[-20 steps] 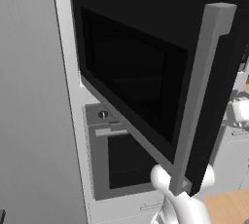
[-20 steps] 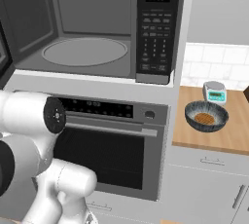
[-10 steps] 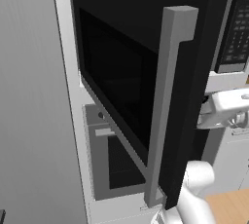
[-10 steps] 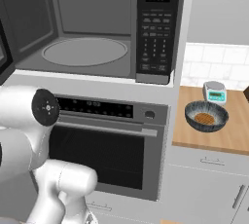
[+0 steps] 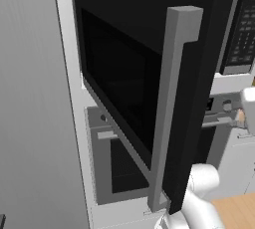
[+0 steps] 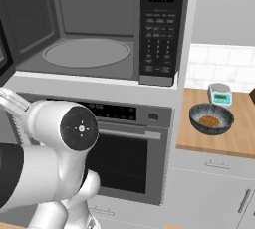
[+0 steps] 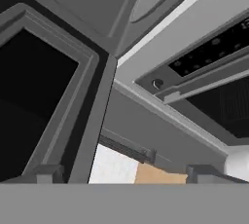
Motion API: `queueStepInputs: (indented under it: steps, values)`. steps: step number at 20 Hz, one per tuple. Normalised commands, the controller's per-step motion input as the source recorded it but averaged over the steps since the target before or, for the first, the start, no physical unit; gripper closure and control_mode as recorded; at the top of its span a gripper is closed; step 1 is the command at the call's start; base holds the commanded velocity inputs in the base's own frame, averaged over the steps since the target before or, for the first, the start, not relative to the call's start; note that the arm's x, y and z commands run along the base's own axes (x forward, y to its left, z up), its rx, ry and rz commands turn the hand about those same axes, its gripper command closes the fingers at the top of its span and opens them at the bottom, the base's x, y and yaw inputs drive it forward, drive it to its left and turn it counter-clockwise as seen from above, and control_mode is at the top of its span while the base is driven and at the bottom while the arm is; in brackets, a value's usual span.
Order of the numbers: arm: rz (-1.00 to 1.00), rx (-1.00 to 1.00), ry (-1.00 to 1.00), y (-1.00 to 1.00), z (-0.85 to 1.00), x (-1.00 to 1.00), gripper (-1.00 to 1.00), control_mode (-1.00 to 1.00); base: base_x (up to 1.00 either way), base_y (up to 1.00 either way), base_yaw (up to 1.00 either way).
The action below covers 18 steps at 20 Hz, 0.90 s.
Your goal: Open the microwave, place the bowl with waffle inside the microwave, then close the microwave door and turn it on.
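Microwave (image 6: 99, 29) cavity is exposed, turntable visible, so step one looks done; door (image 5: 144, 88) is swung well out to the left, its grey bar handle (image 5: 172, 108) facing the left base camera. Oven (image 6: 124, 148) sits directly below, closed. My read: we're between steps, with the bowl pickup next. That calls for swinging the arm right across the oven front to the wood counter (image 6: 239, 138), coming down over the bowl rim and closing on it without tipping the waffle. Bowl (image 6: 211, 119) sits on that counter right of the oven, just in front of a small scale (image 6: 219, 93), waffle inside. Claw (image 7: 124, 174) is spread wide and empty, hanging low by the open door's inner edge and angled down at the microwave's cavity floor and oven panel. So bowl is well apart from it, off to the right, nothing between but open space.
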Motion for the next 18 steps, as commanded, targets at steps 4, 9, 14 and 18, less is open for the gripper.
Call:
queueStepInputs:
  steps: [4, 9, 14, 18]
  values:
    - [-0.3, -0.09, 0.0, -1.0, -0.54, 0.41, -1.0, -1.0, 0.0, 0.0, 0.0]
    - [-0.31, -0.09, 0.04, -1.0, -0.43, 0.42, -1.0, -1.0, 0.0, 0.0, 0.0]
    - [-0.3, -0.01, 0.05, -1.0, -0.43, 0.54, -1.0, -1.0, 0.0, 0.0, 0.0]
    - [-0.25, 0.0, 0.05, -1.0, -0.37, 0.35, -1.0, -1.0, 0.0, 0.0, 0.0]
